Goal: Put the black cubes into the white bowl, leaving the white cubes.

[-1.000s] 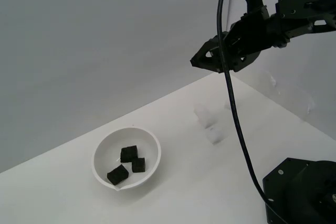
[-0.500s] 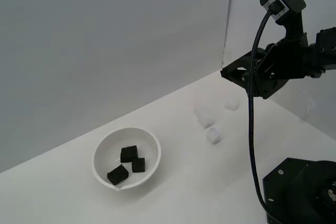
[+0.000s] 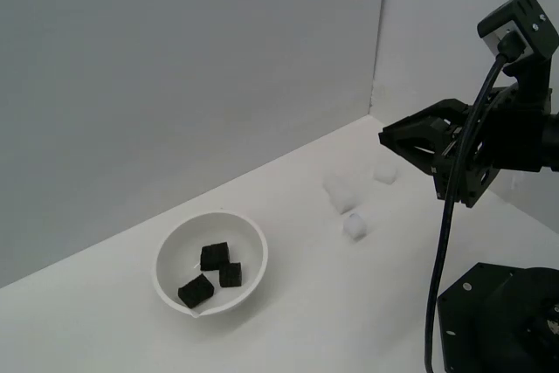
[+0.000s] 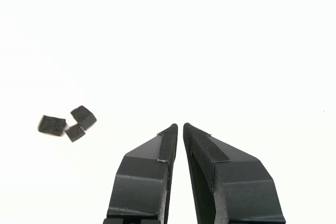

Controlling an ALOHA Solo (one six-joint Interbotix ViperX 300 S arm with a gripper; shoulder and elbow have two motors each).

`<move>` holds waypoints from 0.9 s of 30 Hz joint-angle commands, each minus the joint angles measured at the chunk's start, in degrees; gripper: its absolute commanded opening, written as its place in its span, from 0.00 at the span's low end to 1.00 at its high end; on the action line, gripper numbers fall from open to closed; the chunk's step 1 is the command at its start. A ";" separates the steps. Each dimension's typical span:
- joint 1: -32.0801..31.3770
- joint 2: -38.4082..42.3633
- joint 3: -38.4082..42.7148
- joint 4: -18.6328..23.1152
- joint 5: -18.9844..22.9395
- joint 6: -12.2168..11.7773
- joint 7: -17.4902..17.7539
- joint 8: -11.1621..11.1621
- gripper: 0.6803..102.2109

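Three black cubes point(image 3: 214, 256) lie together inside the white bowl point(image 3: 168, 249) at the exterior view's left; the wrist view shows them as dark blocks point(image 4: 75, 132), with the bowl washed out in the glare. Three white cubes show faintly on the table: one point(image 3: 339, 194), a second point(image 3: 355, 225) and a third point(image 3: 385, 172). My gripper point(image 3: 386, 138) point(image 4: 180, 125) hangs in the air at the exterior view's right, above and beside the white cubes and far from the bowl. Its fingers are shut tip to tip with nothing between them.
The arm's black base point(image 3: 502, 321) stands at the lower right of the exterior view, with a black cable point(image 3: 441, 251) hanging down to it. Grey walls meet in a corner behind the white table.
The arm has swung toward the exterior view's right and come lower, away from the back wall. The cubes and the bowl have not moved.
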 commanded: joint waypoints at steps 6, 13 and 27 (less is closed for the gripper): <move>-1.32 7.65 8.00 0.62 0.79 -0.79 0.97 0.18 0.02; -4.13 15.91 16.35 1.41 1.49 -0.70 2.20 0.00 0.02; -4.57 29.09 29.44 2.81 2.90 -0.53 2.20 -1.05 0.02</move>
